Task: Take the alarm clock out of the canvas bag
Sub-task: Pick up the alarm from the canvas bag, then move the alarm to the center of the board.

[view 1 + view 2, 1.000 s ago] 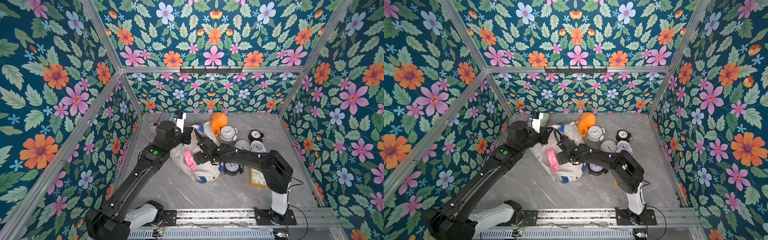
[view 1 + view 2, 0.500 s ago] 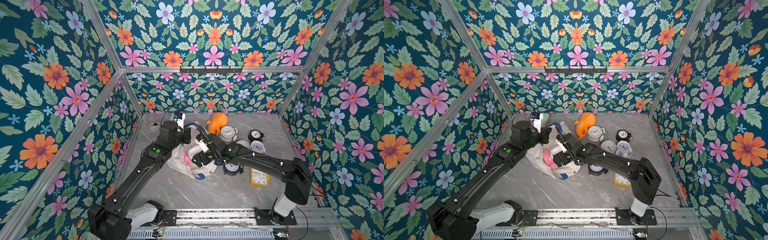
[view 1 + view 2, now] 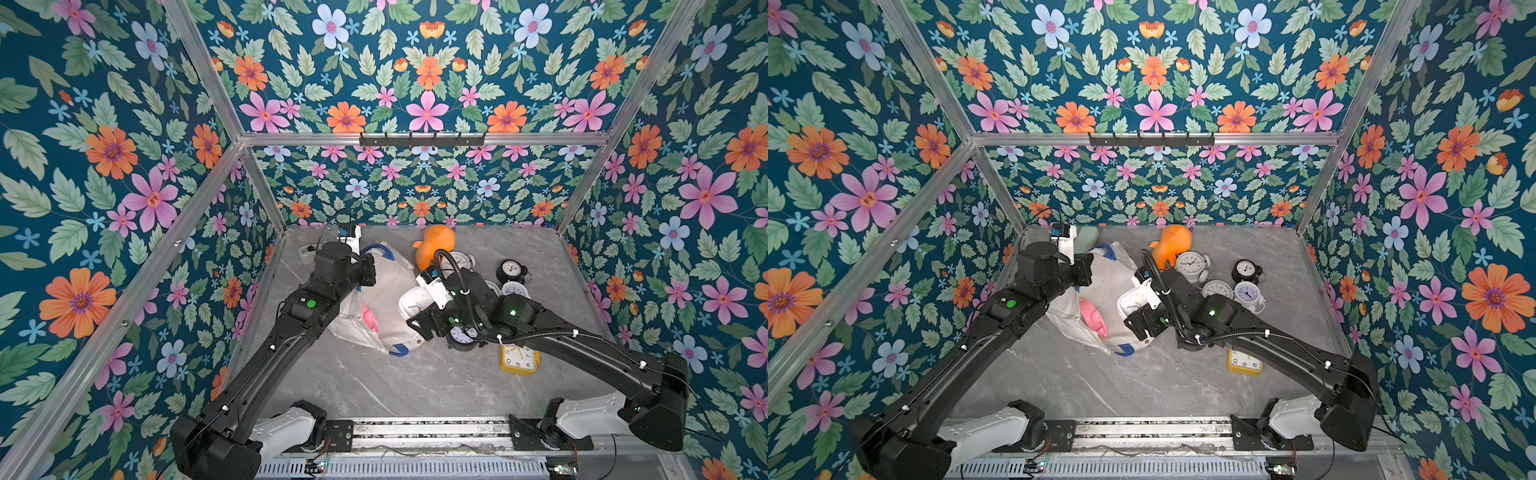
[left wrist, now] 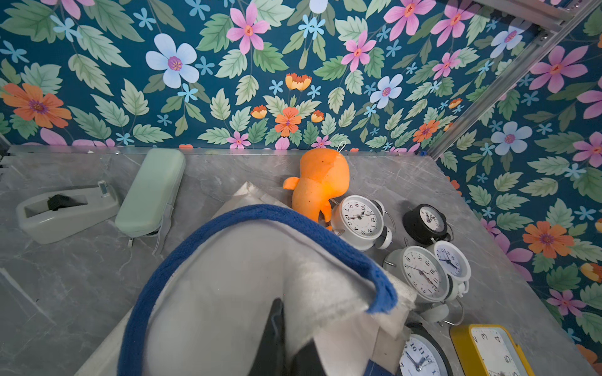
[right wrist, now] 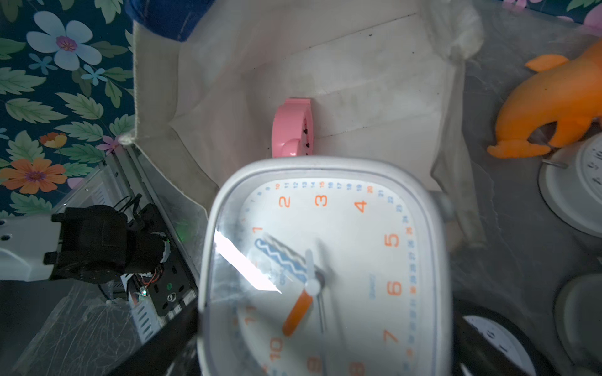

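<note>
Our right arm (image 3: pixel 582 347) is raised at the off-white canvas bag with blue strap handles (image 3: pixel 386 286), its right gripper (image 3: pixel 1136 311) clamped wide around the white rounded-square alarm clock with orange numerals (image 5: pixel 325 260), just outside the bag's mouth. Our left arm (image 3: pixel 282 336) stretches to the bag's rim, left gripper (image 3: pixel 368 272) pinched tight on the fabric.

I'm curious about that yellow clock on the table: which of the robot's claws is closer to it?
Right. The right gripper, gripping a white clock, hangs at the edge of the canvas bag nearest the yellow clock; the left gripper pinches the bag's far side, farther away.
</note>
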